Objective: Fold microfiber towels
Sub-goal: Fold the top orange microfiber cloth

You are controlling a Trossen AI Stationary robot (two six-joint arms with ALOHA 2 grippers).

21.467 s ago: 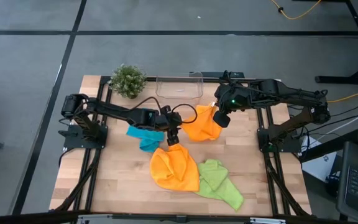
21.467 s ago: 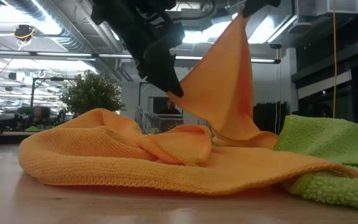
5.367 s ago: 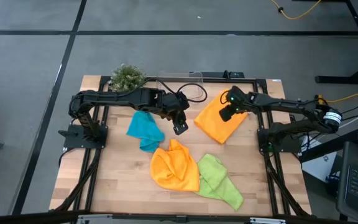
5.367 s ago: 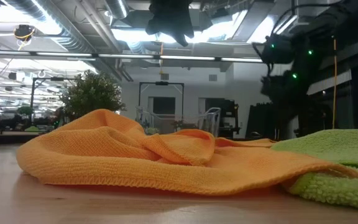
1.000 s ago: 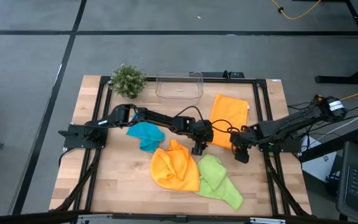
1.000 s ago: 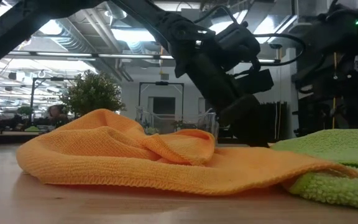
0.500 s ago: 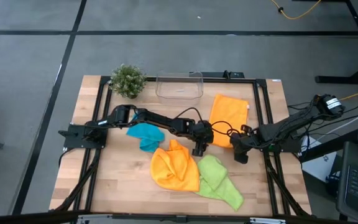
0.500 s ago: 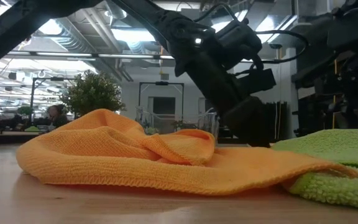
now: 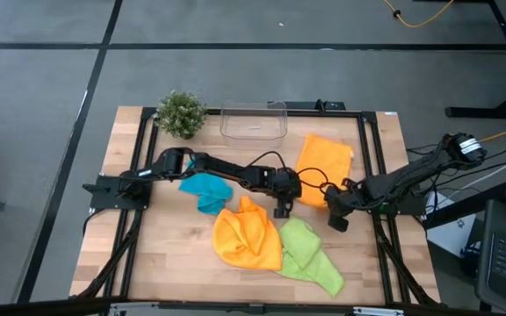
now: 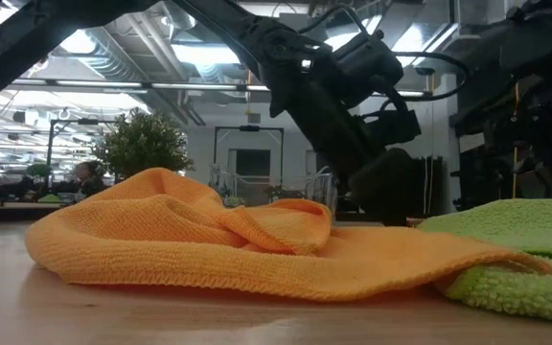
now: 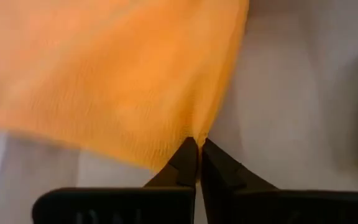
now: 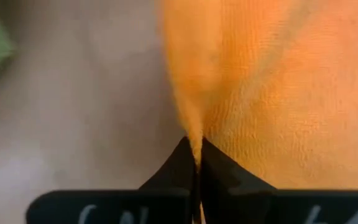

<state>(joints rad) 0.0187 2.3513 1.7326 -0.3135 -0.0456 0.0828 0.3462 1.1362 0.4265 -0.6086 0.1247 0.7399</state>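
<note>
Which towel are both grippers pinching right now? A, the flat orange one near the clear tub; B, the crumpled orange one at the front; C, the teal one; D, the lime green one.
A: the left gripper and right gripper are each shut on an edge of the flat orange towel.

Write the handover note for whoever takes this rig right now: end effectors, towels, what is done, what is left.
Left end effector: shut on the near-left corner of the flat orange towel.
Right end effector: shut on that towel's near-right corner.
Flat orange towel: lying at the table's right rear, folded in half once.
Crumpled orange towel, green towel and teal towel: unfolded.
Left: finish folding the flat orange towel, fold the other three.
</note>
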